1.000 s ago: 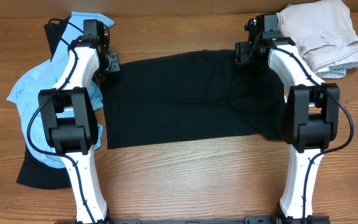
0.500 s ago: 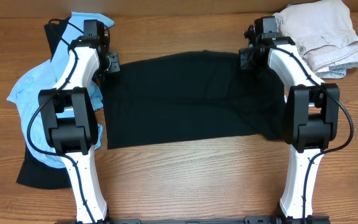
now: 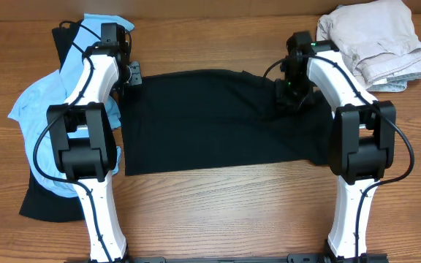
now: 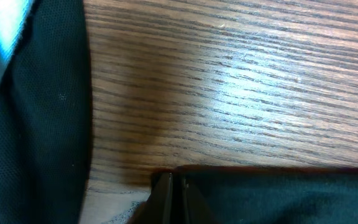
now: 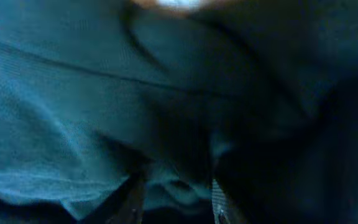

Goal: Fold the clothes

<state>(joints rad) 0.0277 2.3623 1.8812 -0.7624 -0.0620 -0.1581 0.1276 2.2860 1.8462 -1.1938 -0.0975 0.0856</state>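
A black garment (image 3: 210,120) lies spread flat across the middle of the table. My left gripper (image 3: 131,74) is at its far left corner. In the left wrist view its fingers (image 4: 173,190) are pressed together on the edge of the black cloth (image 4: 278,196). My right gripper (image 3: 292,92) is over the garment's far right part. In the right wrist view a bunch of dark cloth (image 5: 179,180) sits between its open fingers (image 5: 176,198), and the cloth fills the frame.
A light blue garment (image 3: 33,109) lies on another black one (image 3: 41,199) at the left side. A pile of beige and pale clothes (image 3: 375,38) sits at the far right corner. Bare wood table (image 3: 218,212) runs along the front.
My right gripper has moved from the garment's far right corner toward the front and slightly left, pulling that corner inward. The left gripper has stayed in place.
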